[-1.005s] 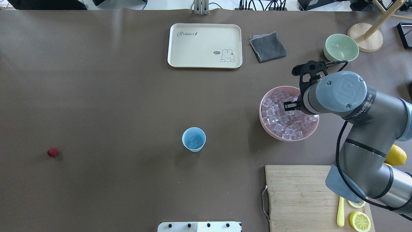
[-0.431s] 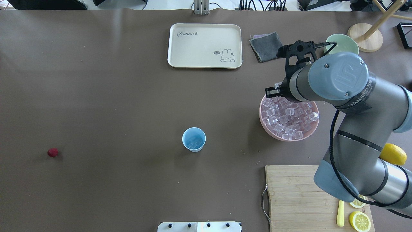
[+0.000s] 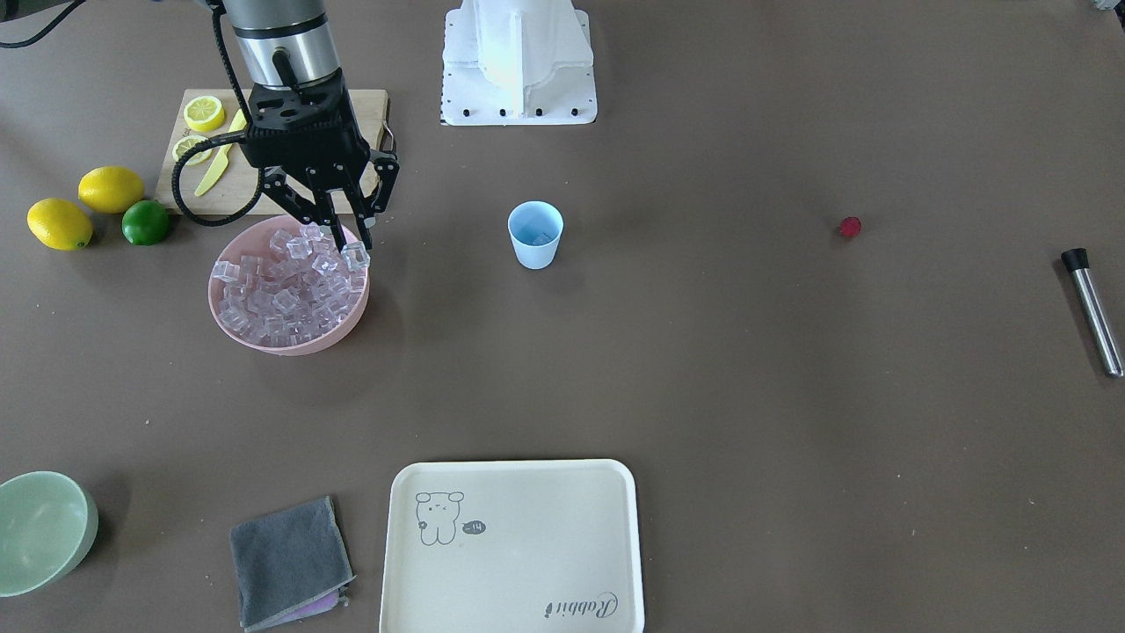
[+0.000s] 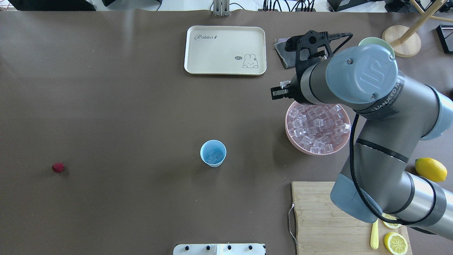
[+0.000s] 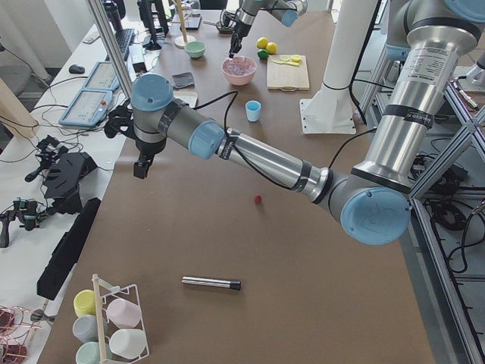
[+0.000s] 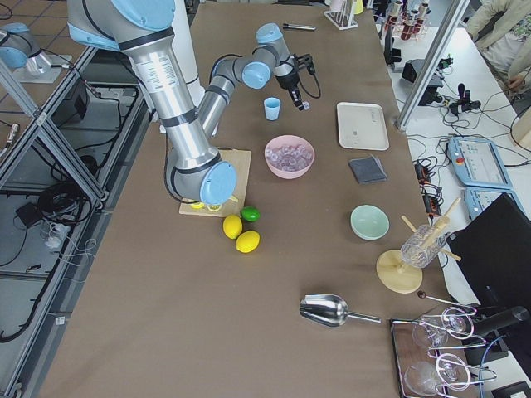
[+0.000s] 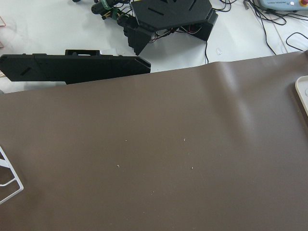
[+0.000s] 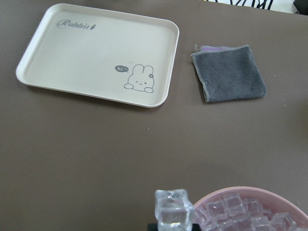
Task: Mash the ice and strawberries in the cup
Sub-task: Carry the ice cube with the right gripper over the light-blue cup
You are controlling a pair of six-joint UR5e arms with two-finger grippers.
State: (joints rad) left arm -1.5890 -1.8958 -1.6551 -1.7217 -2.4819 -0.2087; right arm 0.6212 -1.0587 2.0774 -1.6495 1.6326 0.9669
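My right gripper (image 3: 352,244) is shut on one clear ice cube (image 3: 355,256), held well above the table, past the pink bowl's rim on the side toward the cup. The cube also shows in the right wrist view (image 8: 171,210) and in the overhead view (image 4: 284,84). The pink bowl (image 4: 288,132) is heaped with ice cubes (image 4: 316,127). The light blue cup (image 4: 213,153) stands upright mid-table with some ice (image 4: 214,156) inside. The dark red strawberry (image 4: 58,167) lies alone on the table far to the left. My left gripper (image 5: 141,165) hangs by the table's far-left edge; I cannot tell its state.
A cream tray (image 4: 225,49), a grey cloth (image 4: 294,51) and a pale green bowl (image 3: 44,527) lie beyond the pink bowl. A cutting board (image 4: 318,212) holds lemon slices and a yellow knife. Two lemons and a lime (image 3: 145,221) lie beside it. A steel muddler (image 3: 1092,311) lies far left.
My right gripper has risen out of the pink bowl with an ice cube and moved up and to the left in the overhead view, past the bowl's rim. Cup and strawberry have not moved.
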